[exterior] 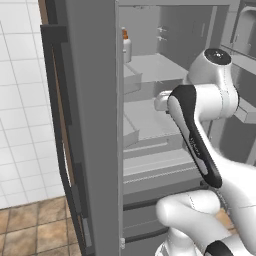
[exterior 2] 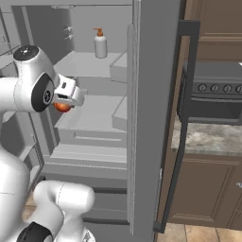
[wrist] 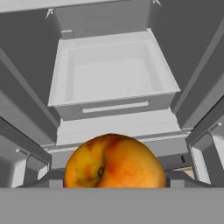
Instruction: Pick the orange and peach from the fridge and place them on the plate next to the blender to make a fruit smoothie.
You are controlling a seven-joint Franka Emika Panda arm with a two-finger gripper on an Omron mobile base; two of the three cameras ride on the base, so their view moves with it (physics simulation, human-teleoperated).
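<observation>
The peach [wrist: 114, 162], orange with a red blush, sits right in front of the hand camera between the fingers. From the right base it hangs under my hand as a small red-orange ball [exterior 2: 63, 107], above the middle shelf. My gripper [exterior 2: 64, 104] is shut on it inside the open grey fridge [exterior 2: 146, 94], whose side wall [exterior: 95, 125] stands at the left. Beyond the peach lies an empty grey drawer [wrist: 109, 74]. The orange, the plate and the blender are out of view.
A white pump bottle [exterior 2: 99, 43] with an orange top stands on the upper shelf [exterior: 126, 47]. The dark fridge door edge [exterior 2: 182, 118] hangs open to the right, with a stove [exterior 2: 212, 94] and a stone counter [exterior 2: 208, 137] behind it. A tiled wall [exterior: 20, 100] is at the left.
</observation>
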